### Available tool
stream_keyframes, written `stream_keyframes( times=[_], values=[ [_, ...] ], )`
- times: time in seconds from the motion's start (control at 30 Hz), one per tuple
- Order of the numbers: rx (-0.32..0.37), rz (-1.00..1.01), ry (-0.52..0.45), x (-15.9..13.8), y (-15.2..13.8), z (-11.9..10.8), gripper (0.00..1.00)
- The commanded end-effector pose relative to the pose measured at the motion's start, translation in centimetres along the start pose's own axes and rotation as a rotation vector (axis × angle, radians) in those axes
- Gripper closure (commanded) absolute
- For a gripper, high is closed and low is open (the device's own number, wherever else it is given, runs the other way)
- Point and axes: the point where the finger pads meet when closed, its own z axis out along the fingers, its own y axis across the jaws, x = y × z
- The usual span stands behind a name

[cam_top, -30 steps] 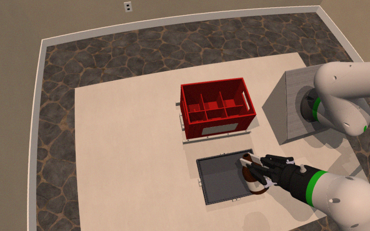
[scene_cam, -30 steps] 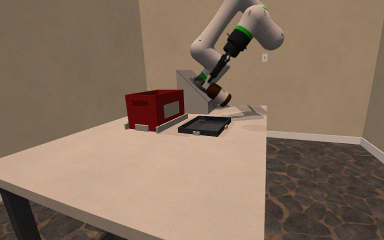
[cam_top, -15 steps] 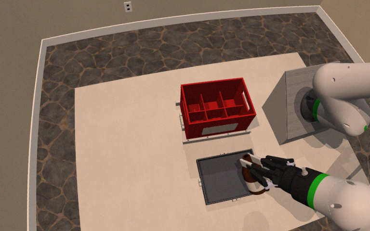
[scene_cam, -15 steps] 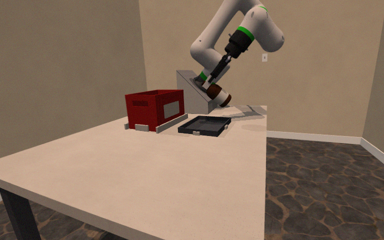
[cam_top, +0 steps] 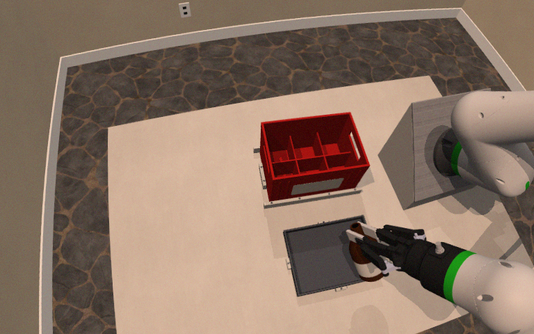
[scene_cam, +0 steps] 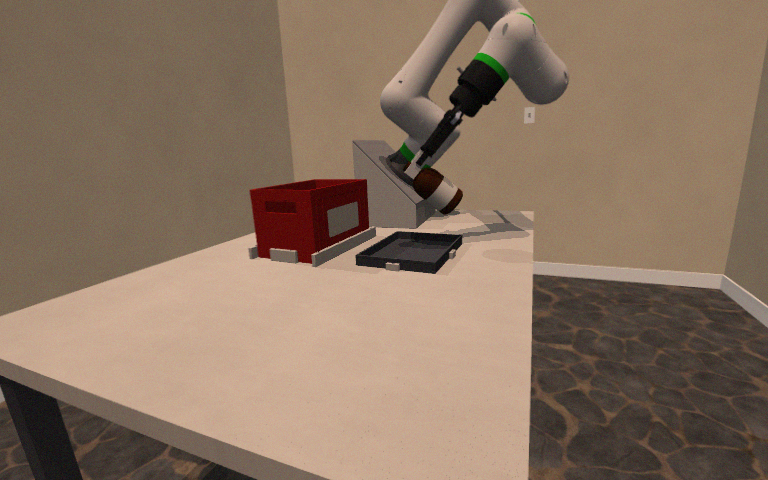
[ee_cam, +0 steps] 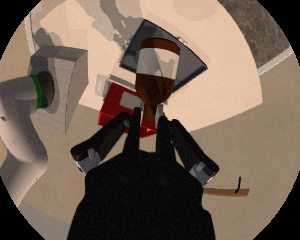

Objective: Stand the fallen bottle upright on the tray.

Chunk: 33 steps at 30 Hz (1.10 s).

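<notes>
A brown bottle (cam_top: pixel 362 255) with a white label is held in the air, tilted, above the right side of the dark grey tray (cam_top: pixel 323 255). My gripper (cam_top: pixel 365 243) is shut on its neck end. In the side view the bottle (scene_cam: pixel 437 189) hangs well above the tray (scene_cam: pixel 410 251), base pointing down and to the right, with the gripper (scene_cam: pixel 421 168) on its upper end. In the wrist view the bottle (ee_cam: pixel 156 74) points away from the fingers, over the tray. The red crate (cam_top: pixel 313 154) stands behind the tray.
The crate (scene_cam: pixel 308 217) has inner dividers and sits against low grey stops. The grey wedge-shaped arm base (cam_top: pixel 431 149) stands at the table's right rear. The table's right edge runs well away from the tray.
</notes>
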Motion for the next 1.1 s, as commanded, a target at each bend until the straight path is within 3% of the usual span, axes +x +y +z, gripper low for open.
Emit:
stream_keyframes(
  times=[0.0,1.07],
  values=[
    [0.0,0.0,0.0,-0.02,0.01,-0.01,1.0],
    [0.006,0.001,-0.026,-0.01,-0.11,0.05,1.0]
  ],
)
